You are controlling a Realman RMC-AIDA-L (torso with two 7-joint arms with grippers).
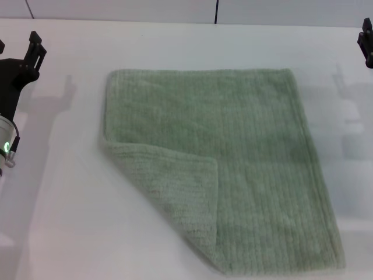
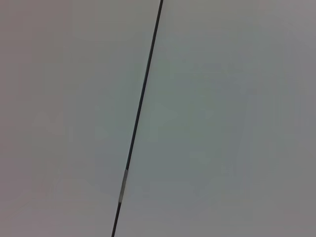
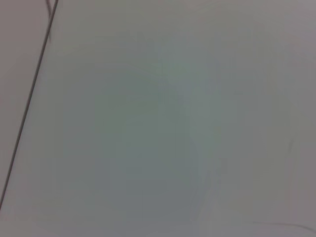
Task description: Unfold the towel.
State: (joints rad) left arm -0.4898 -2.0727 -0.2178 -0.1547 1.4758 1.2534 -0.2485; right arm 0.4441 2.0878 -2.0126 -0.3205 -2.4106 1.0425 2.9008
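Observation:
The towel [image 1: 245, 151], a pale sage-green ribbed terry cloth, lies flat on the white table in the head view. Its near-left corner [image 1: 175, 186] is folded over onto the cloth as a triangular flap. My left gripper [image 1: 26, 55] is raised at the far left edge, well clear of the towel. My right gripper [image 1: 366, 41] is raised at the far right edge, also clear of it. Both wrist views show only bare white surface with a dark seam line; the towel does not show in them.
The white table [image 1: 64, 221] surrounds the towel on all sides. A wall or panel with dark seams [image 1: 216, 11] runs along the back.

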